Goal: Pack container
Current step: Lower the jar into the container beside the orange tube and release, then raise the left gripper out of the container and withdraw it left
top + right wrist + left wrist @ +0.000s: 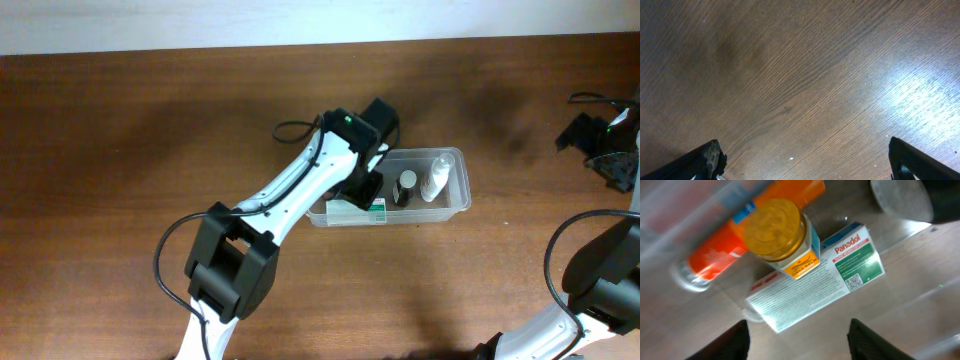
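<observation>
1. Where my left gripper [797,325] hangs over the left end of the container [462,185], a clear plastic rectangular tub with rounded corners and a rim, the glossy walls are see-through and wood grain shows through the floor.
2. Directly below my left fingers lies a flat white-and-green cardboard Panadol box [815,287], covered in fine print, with a QR code on its green panel.
3. A small jar with a ridged yellow lid and a yellow-and-white label [780,232] overlaps the box's far edge. I cannot tell whether it rests on the box or just beside it.
4. Beyond the jar, an orange cylindrical tube with a silvery end [722,252] lies on its side, blurred.
5. From overhead, a small dark bottle [405,188] and a white plastic bottle [437,178] sit near each other in the tub's right half. My white-and-black left arm [300,185] covers the left end, hiding the jar and tube in that view.
6. My left jaws are apart and clamped on nothing, with the box showing between them.
7. My right gripper [804,145] is well off to the right of the container, over the matte brown wooden table [790,75] with its fine diagonal grain. Its fingers are spread wide and hold nothing.
</observation>
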Controlling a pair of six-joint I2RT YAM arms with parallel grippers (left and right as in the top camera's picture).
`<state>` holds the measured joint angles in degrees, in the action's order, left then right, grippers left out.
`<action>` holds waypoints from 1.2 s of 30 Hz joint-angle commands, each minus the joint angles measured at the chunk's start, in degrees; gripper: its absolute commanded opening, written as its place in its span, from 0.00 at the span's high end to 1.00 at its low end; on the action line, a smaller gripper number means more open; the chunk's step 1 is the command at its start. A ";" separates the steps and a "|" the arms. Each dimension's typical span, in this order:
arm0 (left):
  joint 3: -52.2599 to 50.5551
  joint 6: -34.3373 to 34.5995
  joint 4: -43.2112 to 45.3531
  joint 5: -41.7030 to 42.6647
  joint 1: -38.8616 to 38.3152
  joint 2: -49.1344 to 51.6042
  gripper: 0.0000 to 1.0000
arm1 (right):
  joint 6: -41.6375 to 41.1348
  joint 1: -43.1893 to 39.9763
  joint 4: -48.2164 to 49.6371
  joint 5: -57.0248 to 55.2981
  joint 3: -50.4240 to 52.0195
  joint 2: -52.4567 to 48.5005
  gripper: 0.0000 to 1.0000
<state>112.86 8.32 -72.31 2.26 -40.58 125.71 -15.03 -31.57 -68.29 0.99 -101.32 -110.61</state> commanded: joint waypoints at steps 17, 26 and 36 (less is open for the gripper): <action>12.87 7.13 -16.96 -15.47 17.77 -23.71 0.13 | -0.50 0.04 0.13 -0.11 -0.09 0.28 0.01; 12.31 8.59 -21.24 -15.56 31.08 -28.02 0.09 | -0.50 0.04 0.13 -0.11 -0.09 0.28 0.02; 0.98 11.56 -11.43 -13.62 36.17 -28.02 0.01 | -0.50 0.04 0.13 -0.11 -0.09 0.28 0.02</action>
<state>117.67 16.91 -85.80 -12.08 -5.04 97.93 -15.03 -31.57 -68.29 0.99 -101.34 -110.61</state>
